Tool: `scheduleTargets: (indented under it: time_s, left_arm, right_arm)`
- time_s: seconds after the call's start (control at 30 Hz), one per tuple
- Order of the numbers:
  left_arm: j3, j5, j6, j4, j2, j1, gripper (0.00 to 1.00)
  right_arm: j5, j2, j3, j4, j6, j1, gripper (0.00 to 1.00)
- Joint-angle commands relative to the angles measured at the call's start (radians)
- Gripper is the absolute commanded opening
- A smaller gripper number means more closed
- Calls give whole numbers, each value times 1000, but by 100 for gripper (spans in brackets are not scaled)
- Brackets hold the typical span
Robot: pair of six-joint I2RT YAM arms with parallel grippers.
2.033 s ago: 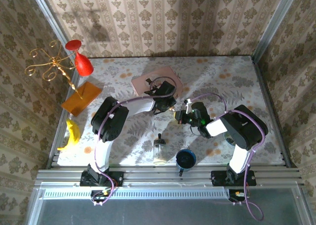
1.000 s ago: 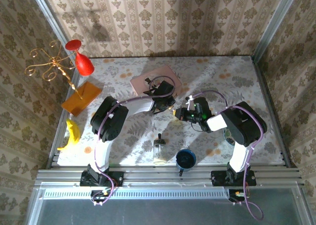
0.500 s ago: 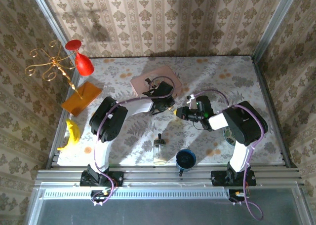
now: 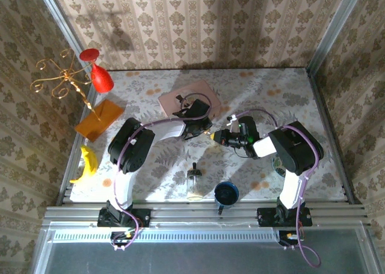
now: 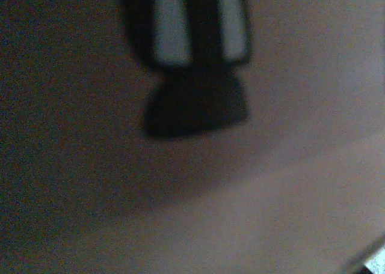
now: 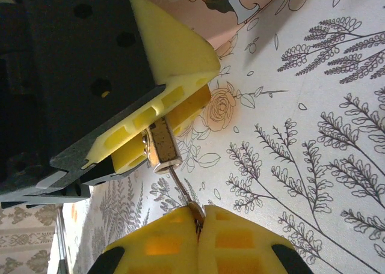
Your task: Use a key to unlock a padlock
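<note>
The left tool (image 6: 171, 115) clamps the padlock (image 6: 161, 143). Just beside it, the right tool (image 6: 198, 217) pinches the key (image 6: 179, 187), whose tip seemingly enters the padlock.

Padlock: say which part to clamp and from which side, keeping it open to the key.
Clamp the padlock by its brass body, from the side opposite the key, as the left gripper does. Its free end points at the key in the right gripper, so leave that end uncovered.
</note>
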Motion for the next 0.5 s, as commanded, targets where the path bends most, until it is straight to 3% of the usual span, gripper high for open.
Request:
scheduleTargets:
  time_s: [0.0, 0.47]
  left_arm:
    - [-12, 148, -40, 6, -45, -49, 0]
    - [0, 147, -56, 6, -37, -52, 0]
  right_arm:
    - [75, -20, 20, 180, 0, 22, 0]
    - [137, -9, -3, 280, 84, 62, 0]
